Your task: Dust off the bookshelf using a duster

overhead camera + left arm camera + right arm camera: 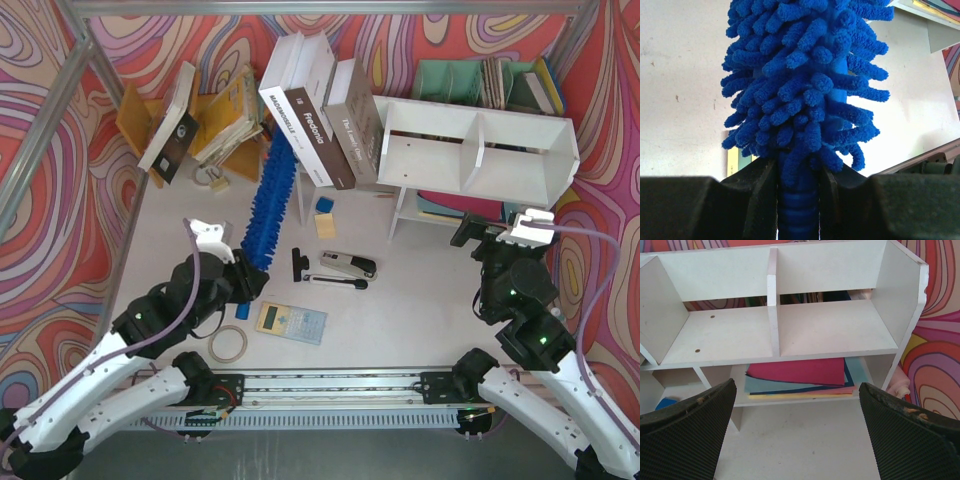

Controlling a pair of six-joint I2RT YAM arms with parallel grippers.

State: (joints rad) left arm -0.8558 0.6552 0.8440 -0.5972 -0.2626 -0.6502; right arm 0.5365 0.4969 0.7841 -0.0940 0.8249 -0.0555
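"MADEMOISELLE", white book spine (284, 118) (barely legible); neighbouring spines (318, 140), too blurred

The duster (805, 90) has a head of thick cloth strands, fluffy and matt, and its handle (797, 217) looks like ribbed plastic with a little shine. The bookshelf (725, 335) is of white-coated board, smooth and matt, with a few small dark spots and one rough, chipped edge, and the sheets (800, 377) look like matt paper or card. The pads (690, 422) of the right gripper (797, 387) are black, matt and finely ribbed like rubber, with small pale scuffs.
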